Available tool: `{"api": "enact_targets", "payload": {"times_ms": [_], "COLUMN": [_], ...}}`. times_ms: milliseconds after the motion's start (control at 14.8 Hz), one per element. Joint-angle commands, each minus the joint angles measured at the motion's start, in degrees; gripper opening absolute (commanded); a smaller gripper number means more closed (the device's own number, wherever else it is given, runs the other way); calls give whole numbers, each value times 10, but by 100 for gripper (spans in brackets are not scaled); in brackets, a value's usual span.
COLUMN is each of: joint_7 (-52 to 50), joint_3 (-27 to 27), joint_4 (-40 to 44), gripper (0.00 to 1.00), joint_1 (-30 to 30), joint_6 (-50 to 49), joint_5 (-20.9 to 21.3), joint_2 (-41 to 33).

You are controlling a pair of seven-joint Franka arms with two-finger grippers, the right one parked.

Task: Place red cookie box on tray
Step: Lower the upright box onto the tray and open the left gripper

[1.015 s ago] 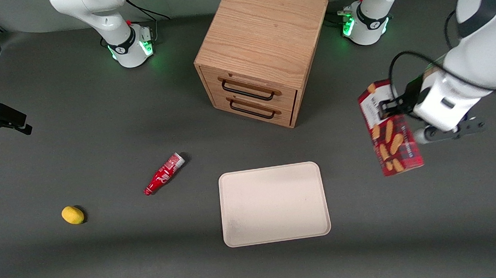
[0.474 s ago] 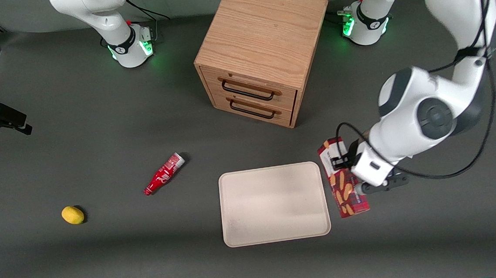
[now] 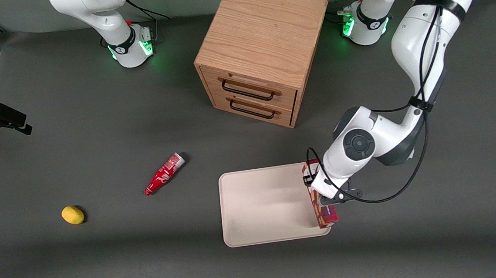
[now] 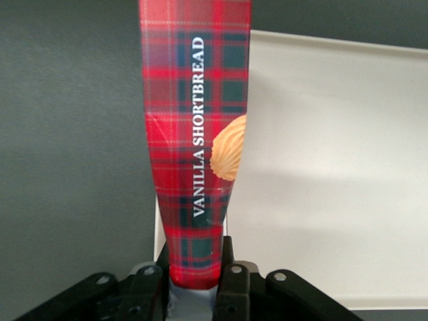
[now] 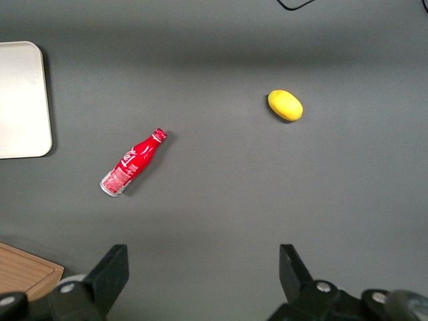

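The red cookie box (image 3: 326, 216), dark red plaid with "VANILLA SHORTBREAD" on its narrow side (image 4: 194, 134), is held on edge by my left gripper (image 3: 319, 194). The gripper (image 4: 195, 259) is shut on the box's end, one black finger (image 4: 231, 281) against each broad face. The box hangs over the edge of the beige tray (image 3: 261, 203) that lies toward the working arm's end of the table. In the left wrist view the tray (image 4: 334, 167) spreads beside the box. I cannot tell whether the box touches the tray.
A wooden two-drawer cabinet (image 3: 259, 55) stands farther from the front camera than the tray. A small red bottle (image 3: 163, 174) and a yellow lemon (image 3: 73, 215) lie on the grey table toward the parked arm's end.
My left gripper has carried the box from high above the table at the working arm's end, down and sideways, to the tray's edge. The box now shows edge-on.
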Motion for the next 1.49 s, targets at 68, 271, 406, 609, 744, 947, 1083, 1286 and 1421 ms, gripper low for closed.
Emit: {"api": "enact_targets", "payload": {"times_ms": [68,271,406,609,744,947,1083,1286,1421], "joint_7": [-24,-27,-28,-28,-29,-36,-32,-31,-18], "joint_3": [4,4,5,5,5,0,-1,9,32], "joint_4": [-21,-25,-26,-26,-26,-23,-20,-17,2], "gripper": [0,18,85,100,100,100,100,100,100], "joint_1": [-5,-5,-5,-3,-1,5,10,11,14], "joint_6": [30,33,33,33,21,-28,-76,-156,-214], "joint_5": [37,38,38,38,38,30,-6,-69,-116], "joint_2": [-7,-3,-3,-3,-10,-45,-89,-175,-230]}}
